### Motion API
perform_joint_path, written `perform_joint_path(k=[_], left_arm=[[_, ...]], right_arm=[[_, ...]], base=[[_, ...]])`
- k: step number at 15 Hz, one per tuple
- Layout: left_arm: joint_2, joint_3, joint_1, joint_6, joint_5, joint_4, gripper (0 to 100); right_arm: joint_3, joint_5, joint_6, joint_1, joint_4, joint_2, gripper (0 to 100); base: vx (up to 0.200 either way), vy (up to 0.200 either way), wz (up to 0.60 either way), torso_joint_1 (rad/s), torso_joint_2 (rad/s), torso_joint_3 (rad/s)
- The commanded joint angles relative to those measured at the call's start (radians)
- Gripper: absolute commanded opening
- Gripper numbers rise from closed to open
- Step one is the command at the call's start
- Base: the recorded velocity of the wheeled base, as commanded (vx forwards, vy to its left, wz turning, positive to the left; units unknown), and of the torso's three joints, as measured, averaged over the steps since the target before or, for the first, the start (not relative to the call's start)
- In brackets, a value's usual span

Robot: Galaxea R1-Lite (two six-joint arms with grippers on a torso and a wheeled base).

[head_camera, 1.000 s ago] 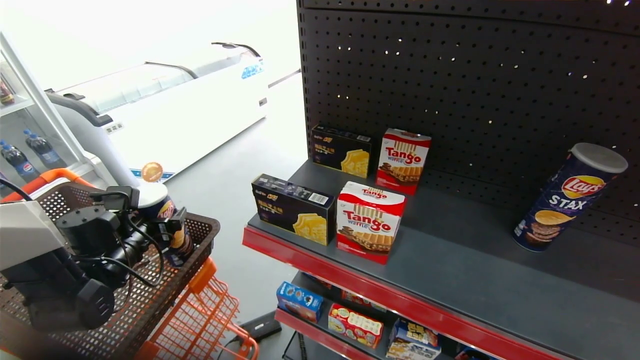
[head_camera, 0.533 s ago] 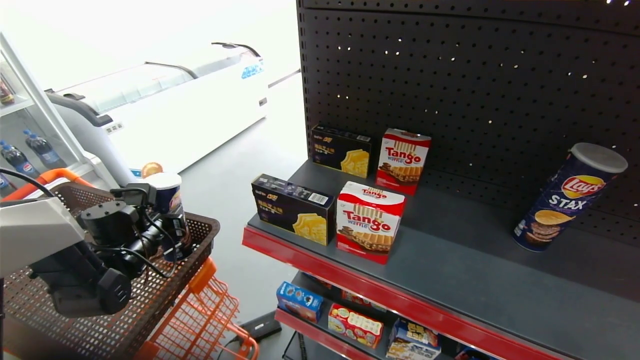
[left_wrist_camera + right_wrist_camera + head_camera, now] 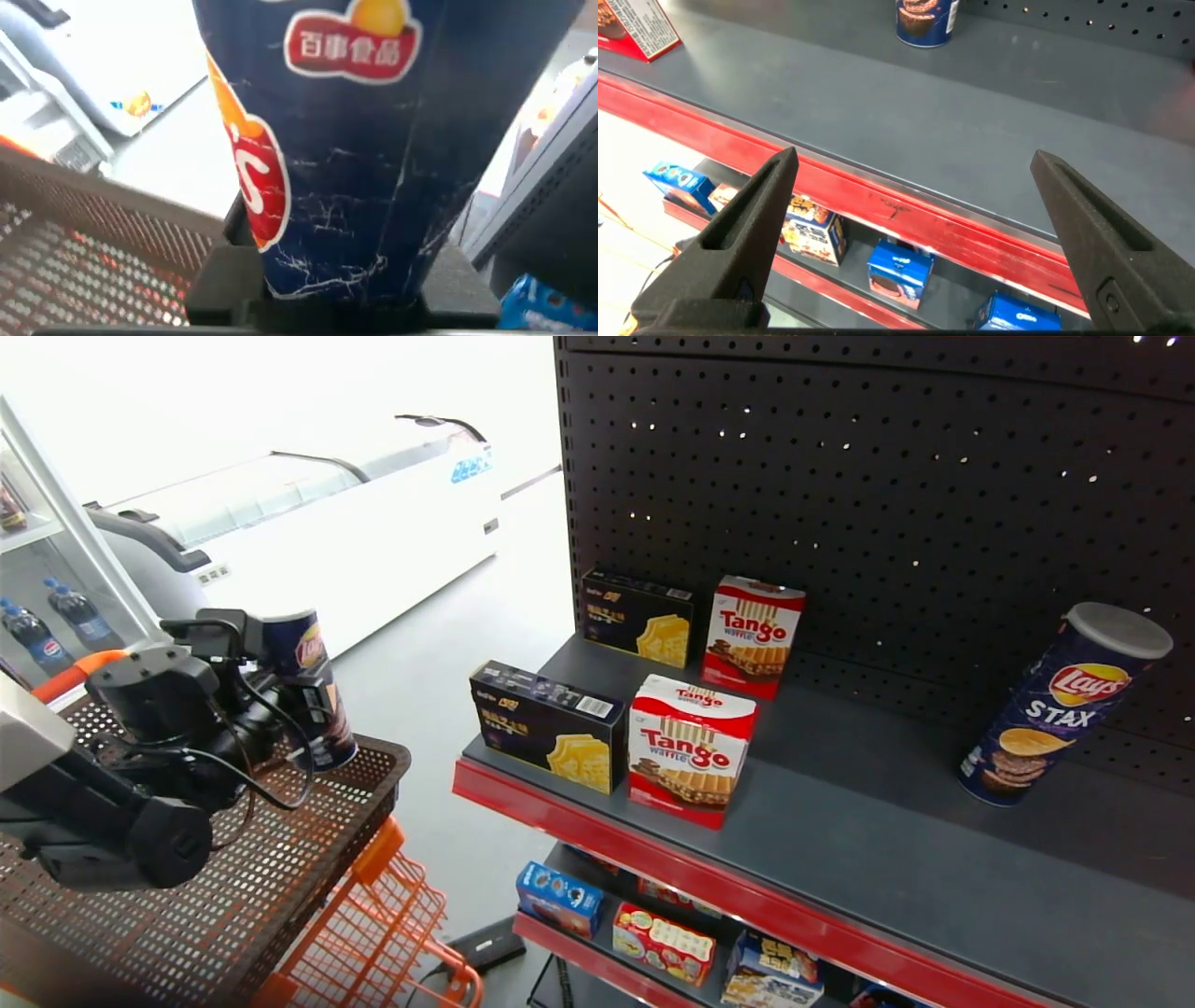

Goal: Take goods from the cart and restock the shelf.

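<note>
Shop aisle, shelf [image 3: 840, 859] beside cart [image 3: 280, 859].
Left gripper [image 3: 303, 700] grips chips can [image 3: 301, 644] upright above cart, ready for shelving; right gripper [image 3: 913, 159] splayed, empty.

Chip cans: two. One chip can [image 3: 308, 686] is above the cart basket [image 3: 280, 859]; the second can [image 3: 1064, 705] stands on the top shelf [image 3: 887, 840].
Red-and-white wafer boxes: two, front wafer box [image 3: 691, 751] and rear wafer box [image 3: 754, 635].
Dark boxes: two, front dark box [image 3: 546, 723] and rear dark box [image 3: 638, 616].
Small packs on the lower shelf [image 3: 597, 959]: at least three; others are cut off.
Drink bottles: two, near bottle [image 3: 26, 633] and far bottle [image 3: 79, 614].
Cart baskets: one.
Chest freezer [image 3: 355, 541]: one.
</note>
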Motion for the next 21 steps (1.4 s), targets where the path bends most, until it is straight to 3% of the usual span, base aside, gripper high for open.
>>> perform_joint_path(k=[1, 3, 5, 6, 7, 10, 12, 14, 15, 17, 19, 21], left_arm=[[-0.185, -0.008, -0.041, -0.002, -0.031, 0.069, 0], [-0.254, -0.009, -0.074, -0.021, -0.036, 0.124, 0], [-0.336, 0.017, -0.140, -0.018, -0.043, 0.151, 0], [-0.351, 0.027, -0.148, -0.016, -0.046, 0.158, 0], [-0.431, 0.115, -0.205, -0.016, -0.049, 0.167, 0], [-0.587, 0.250, -0.283, -0.018, -0.072, 0.270, 0], [-0.645, 0.259, -0.307, -0.021, -0.108, 0.337, 0], [-0.645, 0.274, -0.304, -0.022, -0.189, 0.343, 0], [-0.645, 0.282, -0.286, -0.012, -0.198, 0.331, 0], [-0.638, 0.262, -0.286, -0.019, -0.198, 0.299, 0], [-0.595, 0.165, -0.292, -0.019, -0.194, 0.309, 0], [-0.572, 0.096, -0.373, -0.019, -0.194, 0.300, 0]], right_arm=[[0.000, 0.000, 0.001, 0.000, 0.000, 0.002, 100], [0.000, 0.000, 0.000, 0.000, 0.000, 0.002, 100], [0.000, 0.000, 0.000, 0.000, 0.000, 0.002, 100], [0.000, 0.000, 0.000, 0.000, -0.002, 0.002, 100], [0.000, 0.000, 0.000, 0.000, 0.000, 0.002, 100], [0.000, 0.000, 0.000, 0.000, 0.000, 0.002, 100], [0.000, 0.000, 0.000, 0.000, 0.000, 0.002, 100], [0.000, 0.000, 0.000, 0.000, 0.000, 0.002, 100], [0.000, 0.000, 0.000, 0.000, 0.000, 0.002, 100], [0.000, 0.000, 0.000, 0.000, -0.002, 0.002, 100], [0.000, 0.000, 0.000, 0.000, 0.000, 0.002, 100], [0.000, 0.000, 0.000, 0.000, -0.002, 0.002, 100]], base=[[0.000, 0.000, 0.00, 0.000, 0.00, 0.000], [0.000, 0.000, 0.00, 0.000, 0.00, 0.000], [0.000, 0.000, 0.00, 0.000, 0.00, 0.000], [0.000, 0.000, 0.00, 0.000, 0.00, 0.000], [0.000, 0.000, 0.00, 0.000, 0.00, 0.000], [0.000, 0.000, 0.00, 0.000, 0.00, 0.000], [0.000, 0.000, 0.00, 0.000, 0.00, 0.000], [0.000, 0.000, 0.00, 0.000, 0.00, 0.000], [0.000, 0.000, 0.00, 0.000, 0.00, 0.000], [0.000, 0.000, 0.00, 0.000, 0.00, 0.000], [0.000, 0.000, 0.00, 0.000, 0.00, 0.000], [0.000, 0.000, 0.00, 0.000, 0.00, 0.000]])
